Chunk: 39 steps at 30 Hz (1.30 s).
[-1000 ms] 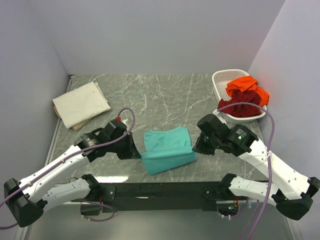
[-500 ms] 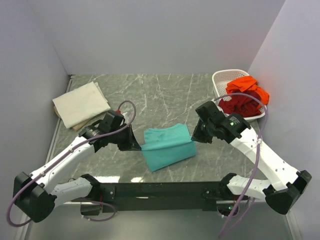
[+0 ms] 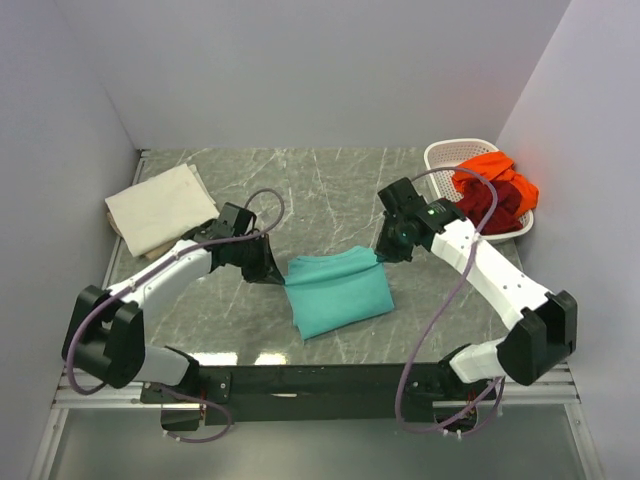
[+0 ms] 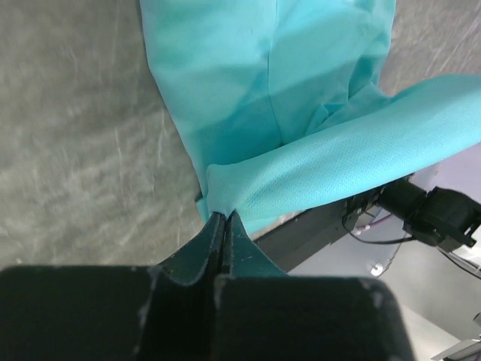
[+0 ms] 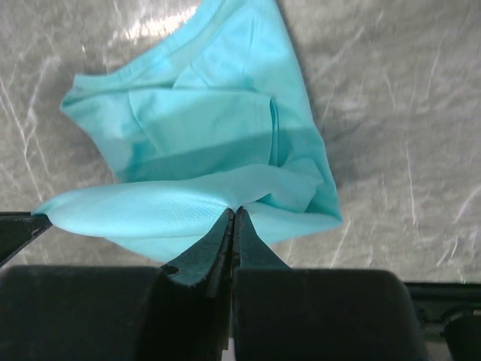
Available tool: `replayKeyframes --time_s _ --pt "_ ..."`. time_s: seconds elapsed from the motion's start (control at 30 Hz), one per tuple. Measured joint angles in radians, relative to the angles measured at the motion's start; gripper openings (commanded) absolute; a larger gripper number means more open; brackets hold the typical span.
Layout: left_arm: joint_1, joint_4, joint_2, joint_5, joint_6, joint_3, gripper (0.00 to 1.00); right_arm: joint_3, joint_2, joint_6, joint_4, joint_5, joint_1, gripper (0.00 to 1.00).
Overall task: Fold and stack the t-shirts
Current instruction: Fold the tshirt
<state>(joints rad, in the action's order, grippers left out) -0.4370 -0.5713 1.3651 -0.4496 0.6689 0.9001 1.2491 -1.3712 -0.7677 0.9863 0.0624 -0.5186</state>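
Grey marbled tabletop point(image 3: 330, 190) carries a teal t-shirt point(image 3: 335, 292) at its centre, partly folded. The left tool point(image 4: 224, 216) is clamped on one end of a lifted fold and the right tool point(image 5: 234, 212) pinches the other end, with the cloth stretched between them. A cream t-shirt point(image 3: 160, 207) lies folded far left. An orange t-shirt point(image 3: 492, 170) and a dark red t-shirt point(image 3: 482, 207) sit in the white basket point(image 3: 443, 160) far right.

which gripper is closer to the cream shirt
Left. The left gripper pinches the teal shirt just right of the cream shirt; the right gripper pinches the teal shirt's opposite edge, farther off.
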Motion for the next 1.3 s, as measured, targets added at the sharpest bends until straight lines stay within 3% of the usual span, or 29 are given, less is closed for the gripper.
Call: replayKeyframes --time_s 0.1,0.13,0.17,0.2,0.23,0.27,0.37,0.5,0.63,0.93,1.1,1.3 --pt "0.024 0.024 0.060 -0.009 -0.021 0.033 0.00 0.025 -0.049 0.035 -0.025 0.000 0.023 0.00" --pt "0.034 0.037 0.080 -0.011 -0.024 0.045 0.11 0.036 -0.069 0.047 -0.034 -0.001 0.032 0.00" --pt "0.045 0.044 0.104 -0.013 -0.029 0.059 0.25 0.051 -0.095 0.061 -0.045 -0.003 0.044 0.10" --pt "0.056 0.048 0.130 -0.013 -0.035 0.080 0.42 0.067 -0.122 0.072 -0.058 -0.005 0.056 0.26" --pt "0.066 0.050 0.154 0.002 -0.045 0.099 0.53 0.085 -0.156 0.090 -0.075 -0.004 0.071 0.57" --pt "0.078 0.049 0.182 0.023 -0.048 0.124 0.71 0.106 -0.192 0.109 -0.089 -0.006 0.087 0.64" --pt "0.113 0.050 0.230 0.097 -0.044 0.192 0.86 0.212 -0.328 0.187 -0.125 -0.022 0.126 0.80" --pt "0.139 0.072 0.214 0.171 -0.036 0.257 0.84 0.351 -0.435 0.262 -0.164 -0.040 0.141 0.84" --pt "0.130 0.125 0.151 0.177 -0.021 0.214 0.84 0.337 -0.375 0.312 -0.200 -0.084 0.141 0.81" --pt "0.069 0.220 0.070 0.117 0.054 -0.049 0.85 -0.067 -0.047 0.319 -0.304 -0.202 0.125 0.70" --pt "0.016 0.282 0.072 0.106 0.093 -0.061 0.81 -0.193 -0.026 0.284 -0.340 -0.222 0.085 0.65" --pt "-0.066 0.334 0.153 0.115 0.122 -0.016 0.74 -0.233 -0.026 0.236 -0.362 -0.174 0.063 0.66"
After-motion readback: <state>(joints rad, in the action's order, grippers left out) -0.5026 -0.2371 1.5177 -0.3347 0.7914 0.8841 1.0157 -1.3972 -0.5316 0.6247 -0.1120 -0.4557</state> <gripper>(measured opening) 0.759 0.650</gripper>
